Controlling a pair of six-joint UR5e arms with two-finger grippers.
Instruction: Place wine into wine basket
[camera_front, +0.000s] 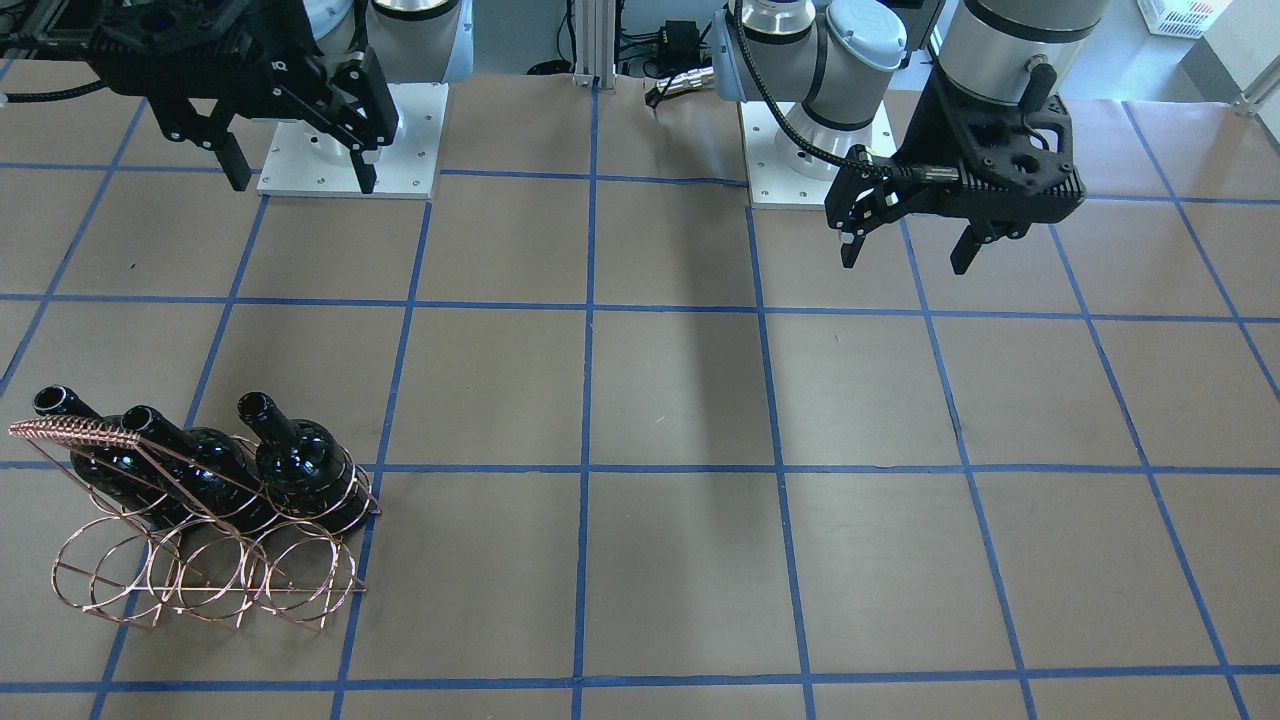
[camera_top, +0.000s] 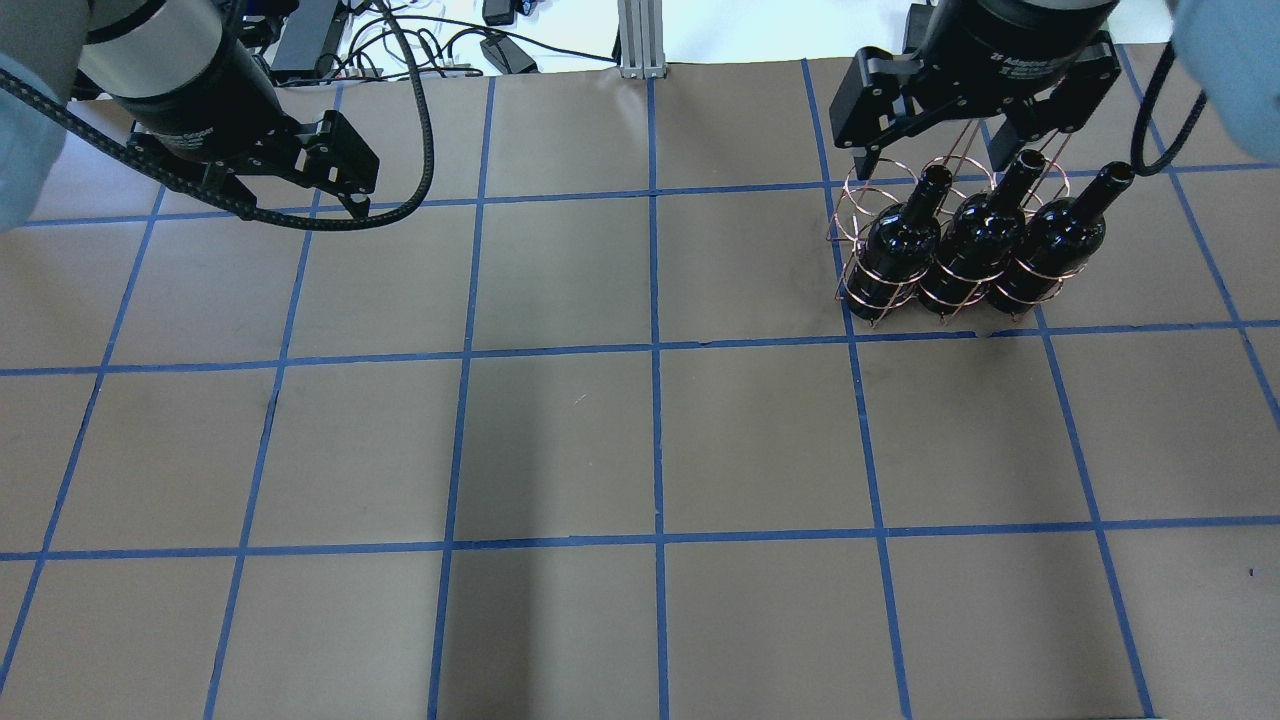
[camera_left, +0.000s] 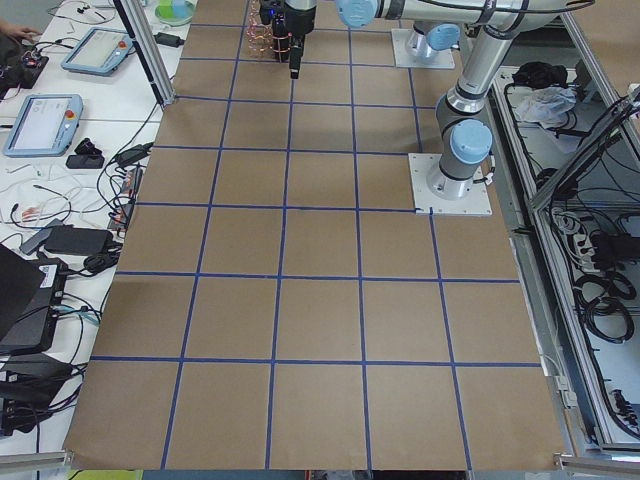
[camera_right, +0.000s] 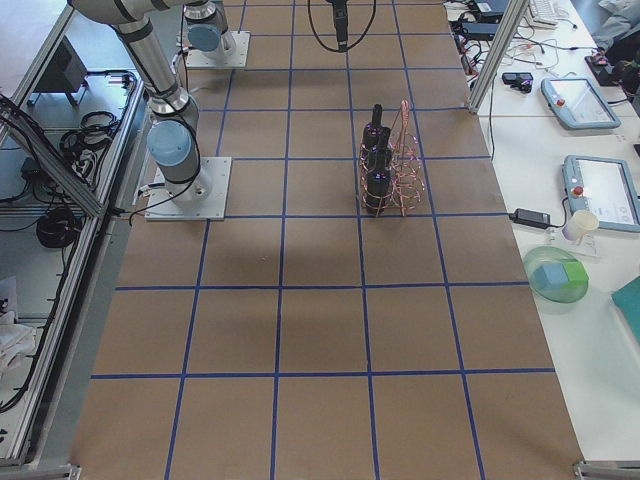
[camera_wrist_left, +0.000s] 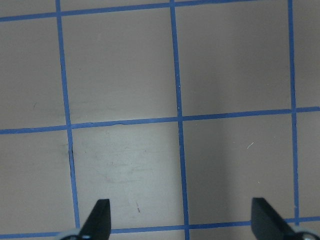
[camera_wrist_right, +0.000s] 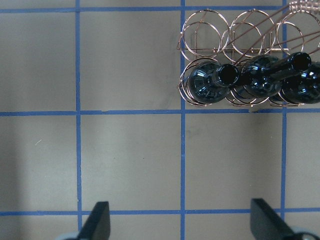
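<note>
Three glossy black wine bottles (camera_front: 298, 462) (camera_front: 205, 470) (camera_front: 100, 462) lie side by side, necks up, in one row of the copper wire wine basket (camera_front: 200, 580). The basket's other row of hoops is empty. The basket (camera_top: 870, 290) also shows at the far right in the overhead view and in the right wrist view (camera_wrist_right: 210, 32), with the bottles (camera_wrist_right: 206, 85) below the empty hoops. My right gripper (camera_front: 304, 182) is open and empty, raised above and on the robot side of the basket. My left gripper (camera_front: 905, 262) is open and empty, far across the table.
The table is brown paper with a blue tape grid (camera_front: 590, 468). White arm base plates (camera_front: 300, 170) (camera_front: 790, 185) sit at the robot side. Cables (camera_top: 450, 50) lie past the far edge. Side tables hold tablets (camera_right: 575, 100) and a green bowl (camera_right: 556, 275).
</note>
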